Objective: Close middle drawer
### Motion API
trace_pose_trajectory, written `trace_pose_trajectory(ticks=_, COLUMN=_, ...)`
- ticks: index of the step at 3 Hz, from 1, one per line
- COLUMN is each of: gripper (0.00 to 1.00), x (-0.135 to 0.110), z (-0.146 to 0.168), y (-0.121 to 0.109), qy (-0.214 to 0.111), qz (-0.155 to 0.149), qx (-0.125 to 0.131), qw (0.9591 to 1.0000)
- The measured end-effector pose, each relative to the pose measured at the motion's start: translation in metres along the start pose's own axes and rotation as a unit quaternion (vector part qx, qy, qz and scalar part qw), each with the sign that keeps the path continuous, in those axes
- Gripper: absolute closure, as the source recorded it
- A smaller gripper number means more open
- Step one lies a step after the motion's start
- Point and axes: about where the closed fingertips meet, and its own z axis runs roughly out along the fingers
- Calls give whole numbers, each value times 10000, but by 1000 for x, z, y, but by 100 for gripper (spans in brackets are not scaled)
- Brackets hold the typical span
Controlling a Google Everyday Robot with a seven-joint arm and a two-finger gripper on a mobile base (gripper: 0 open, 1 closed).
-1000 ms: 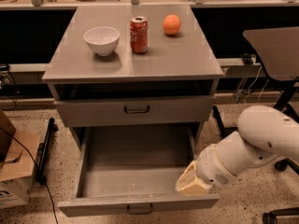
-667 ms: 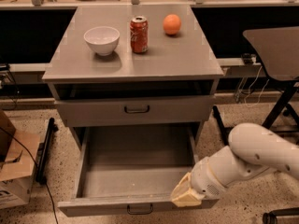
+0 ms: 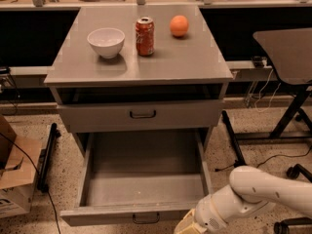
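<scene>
Open middle drawer (image 3: 141,184), judged rigid and heavy, is best pushed at its front; gripper (image 3: 187,226) is placed just beside it, grip state cannot be told.

Gripper (image 3: 184,226) low at frame btm, just beside front corner of wide-open middle drawer (image 3: 107,213).

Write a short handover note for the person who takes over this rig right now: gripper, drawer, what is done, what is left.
The gripper is low at the picture's bottom edge, by the right end of the front panel of the middle drawer; contact cannot be confirmed.
The drawer is open, pulled far out below the upper drawer.
Done: nothing shut yet.
Left: push the front panel in until the drawer is closed.
</scene>
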Motion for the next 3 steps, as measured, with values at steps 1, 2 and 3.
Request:
trace_pose_trajectory(ticks=1, gripper=100, x=27, z=35, y=-18, qy=-129, qz=203, qx=-271, qw=9993)
trace_pose_trajectory(ticks=2, gripper=100, x=45, z=72, y=-49, qy=-265, qz=361, qx=-453, qw=9980)
trace_pose_trajectory(ticks=3, gripper=100, x=55, z=104, y=-73, qy=-402, qz=460, qx=-689, qw=9957)
